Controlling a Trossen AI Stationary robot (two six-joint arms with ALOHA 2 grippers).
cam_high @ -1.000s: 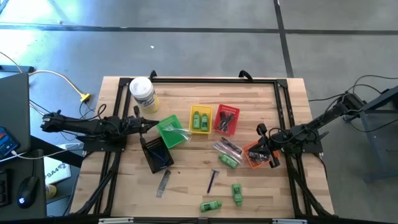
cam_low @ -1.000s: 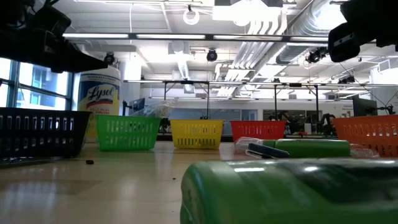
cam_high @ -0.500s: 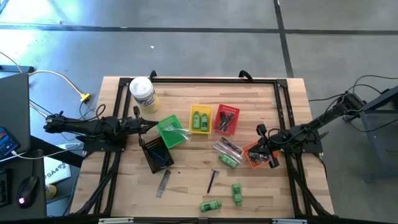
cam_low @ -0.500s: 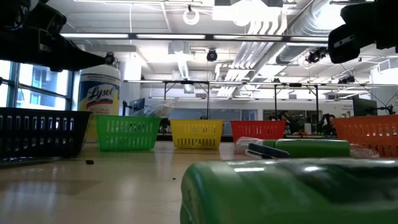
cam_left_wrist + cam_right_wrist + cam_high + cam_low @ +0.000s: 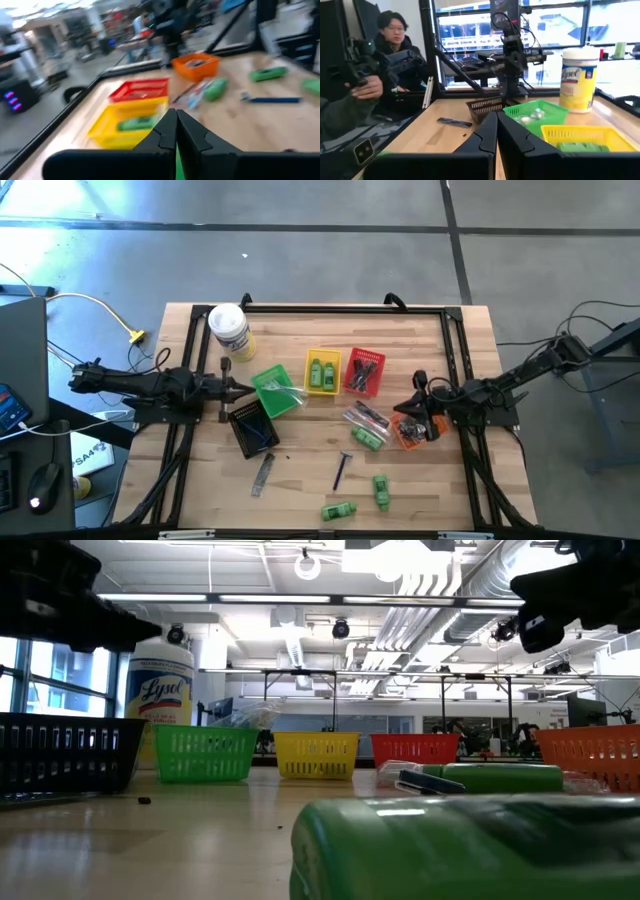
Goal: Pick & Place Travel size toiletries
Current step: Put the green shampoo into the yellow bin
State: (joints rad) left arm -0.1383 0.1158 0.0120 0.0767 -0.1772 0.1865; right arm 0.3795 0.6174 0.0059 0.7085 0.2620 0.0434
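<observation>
Green mini bottles (image 5: 338,509) (image 5: 381,490) (image 5: 368,438), a dark blue razor (image 5: 342,470), a grey comb (image 5: 263,474) and a clear packet of sticks (image 5: 366,418) lie loose on the wooden table. More green bottles lie in the yellow basket (image 5: 322,372). My left gripper (image 5: 245,387) (image 5: 175,114) hangs shut and level between the green basket (image 5: 275,392) and the black basket (image 5: 250,425), holding nothing. My right gripper (image 5: 400,408) (image 5: 496,116) is shut and level above the orange basket (image 5: 410,430), also without anything in it.
A red basket (image 5: 364,372) with dark items stands right of the yellow one. A big white canister (image 5: 230,330) stands at the far left corner. A black frame (image 5: 340,308) rims the table. A person (image 5: 395,45) sits beyond the table's near side, towards its left end.
My left gripper has swung its tips a little toward the table's near edge and now points level along the table. My right gripper has swung a little toward the far edge and the table's middle, above the orange basket. Both have stayed shut. No item has moved.
</observation>
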